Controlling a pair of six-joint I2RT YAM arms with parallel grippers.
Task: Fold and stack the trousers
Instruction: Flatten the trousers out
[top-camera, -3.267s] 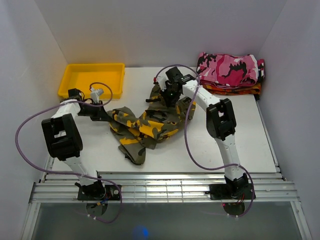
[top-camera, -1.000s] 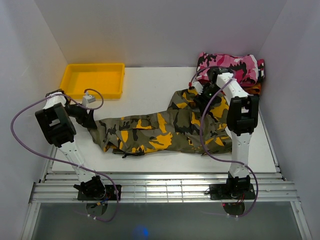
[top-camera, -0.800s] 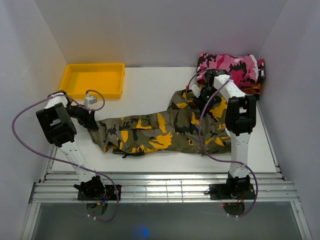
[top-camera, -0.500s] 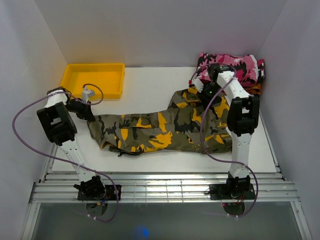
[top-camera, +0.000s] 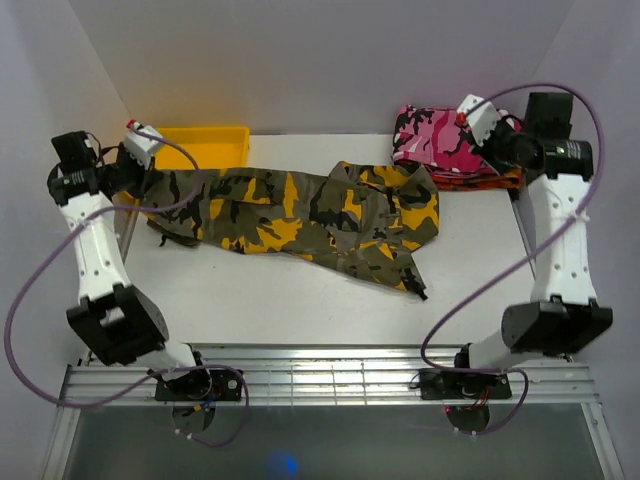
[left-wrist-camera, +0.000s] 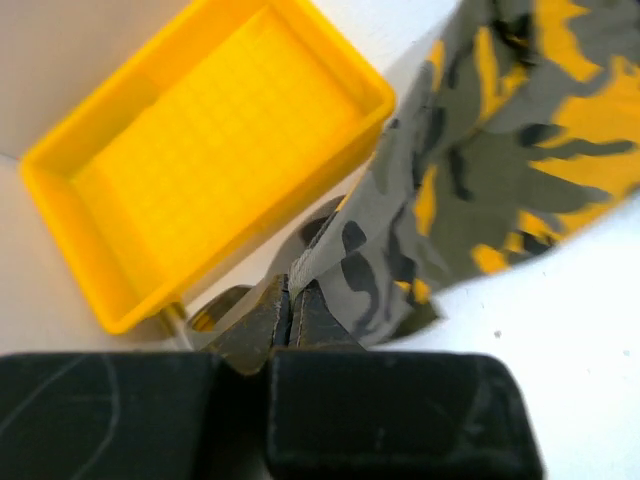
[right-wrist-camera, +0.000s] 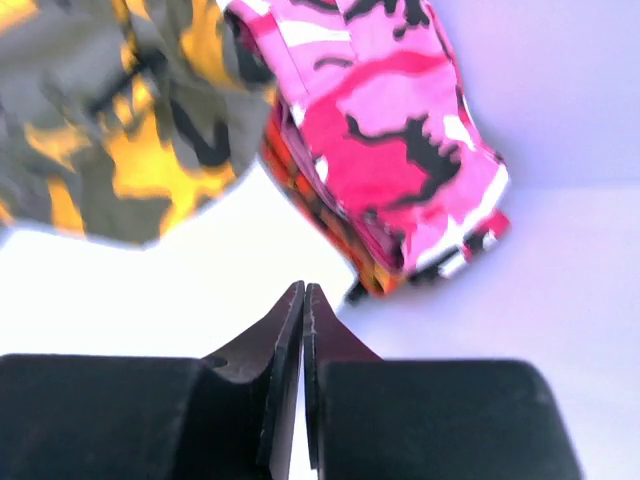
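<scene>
At the far left of the table (top-camera: 300, 290) you have the yellow tray (left-wrist-camera: 210, 150). Your left gripper (left-wrist-camera: 290, 300) is just in front of it, raised off the table. Its fingers are pinched tight on an edge of the trousers (top-camera: 300, 205), and the wrist view shows the cloth coming straight out from between the tips.

From that grip the trousers stretch lengthwise across the far half of the table, from beside the tray to the stack of garments at the far right. The left end is lifted clear of the surface. A dark strap trails from the lower right part of the cloth towards you. You cannot tell whether the right end touches the stack or only reaches it.

That stack is the pink camouflage garment (top-camera: 440, 135) folded on top of the orange-red garment (right-wrist-camera: 320, 215).

Your right gripper (right-wrist-camera: 303, 295) hangs high near the stack, apart from the trousers. Its fingers are pressed together with nothing between them.
</scene>
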